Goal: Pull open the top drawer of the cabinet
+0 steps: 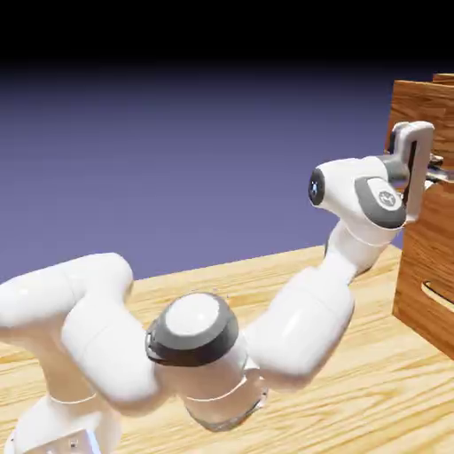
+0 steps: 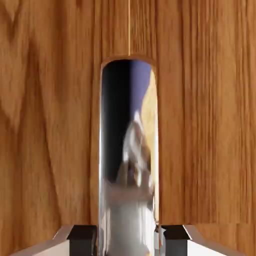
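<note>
The cabinet of reddish-brown grained wood stands at the exterior view's right edge. Its top drawer is the uppermost front panel. My gripper is pressed up to the middle of that panel, with the arm stretched out towards it. In the hand view the drawer's wood fills the picture. The shiny metal handle runs up the middle of it. My gripper is shut on this handle, one grey fingertip on each side of the bar.
A lower panel with a pale curved handle sits below the top drawer. The cabinet rests on a pale wooden tabletop. My arm's elbow and base take up the lower left.
</note>
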Tool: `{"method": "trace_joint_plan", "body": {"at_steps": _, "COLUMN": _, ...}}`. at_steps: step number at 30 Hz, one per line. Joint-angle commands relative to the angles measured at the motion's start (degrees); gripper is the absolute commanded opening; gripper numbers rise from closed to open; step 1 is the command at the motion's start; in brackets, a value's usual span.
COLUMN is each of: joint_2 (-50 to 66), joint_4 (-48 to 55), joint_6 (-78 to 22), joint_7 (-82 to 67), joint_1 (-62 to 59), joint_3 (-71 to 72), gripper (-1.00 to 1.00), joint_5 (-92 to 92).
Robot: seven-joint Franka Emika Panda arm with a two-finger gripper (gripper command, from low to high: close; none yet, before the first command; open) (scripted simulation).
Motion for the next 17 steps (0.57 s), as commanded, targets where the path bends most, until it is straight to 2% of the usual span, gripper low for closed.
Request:
{"method": "trace_joint_plan", "body": {"at_steps": 1, "joint_2": 0.18, "joint_4": -2.08, "joint_6": -0.60, "joint_7": 0.22, "joint_1": -1.51, "joint_3": 0.12, "gripper": -1.00, "joint_5": 0.21}}
{"method": "trace_joint_plan", "body": {"at_steps": 14, "joint_2": 2.82, "joint_4": -27.57, "joint_6": -5.34, "joint_7": 2.37, "joint_1": -22.53, "joint_3": 2.76, "gripper": -1.00, "joint_5": 4.66}}
{"method": "trace_joint_plan", "body": {"at_steps": 15, "joint_2": 2.82, "joint_4": -27.57, "joint_6": -5.34, "joint_7": 2.37, "joint_1": -22.53, "joint_3": 2.76, "gripper": 1.00, "joint_5": 4.66}}
{"method": "trace_joint_plan", "body": {"at_steps": 17, "joint_2": 3.15, "joint_4": -29.61, "joint_6": -5.37, "joint_7": 2.32, "joint_1": -24.60, "joint_3": 3.13, "gripper": 1.00, "joint_5": 5.45}}
